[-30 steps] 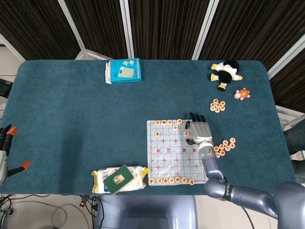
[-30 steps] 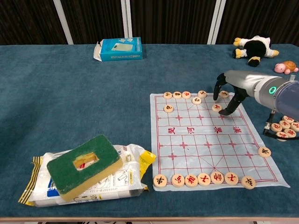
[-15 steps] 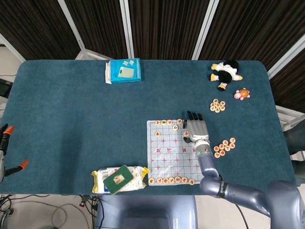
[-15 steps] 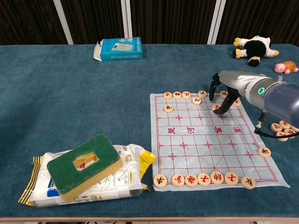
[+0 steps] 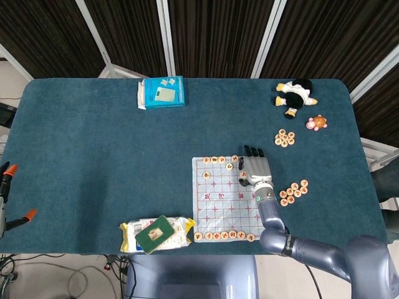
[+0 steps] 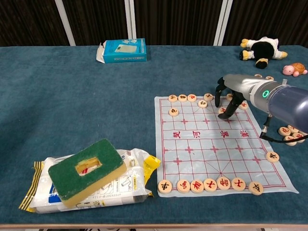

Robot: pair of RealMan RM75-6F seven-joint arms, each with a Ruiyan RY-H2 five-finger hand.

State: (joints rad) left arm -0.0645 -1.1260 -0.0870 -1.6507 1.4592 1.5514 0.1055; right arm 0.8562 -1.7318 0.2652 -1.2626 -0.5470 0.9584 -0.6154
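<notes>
Since a second ago my right hand (image 6: 230, 98) has slid a little to the left over the chess board (image 6: 211, 144); nothing else on the surface has shifted. My fingers arch downward, spread apart, over the board's far right corner. One fingertip (image 6: 223, 115) rests at a round wooden chess piece (image 6: 222, 110) under my palm; whether I actually grip it, I cannot tell. More pieces (image 6: 191, 97) line the board edge just left of my hand. My left hand is open, raised at the table's left edge.
</notes>
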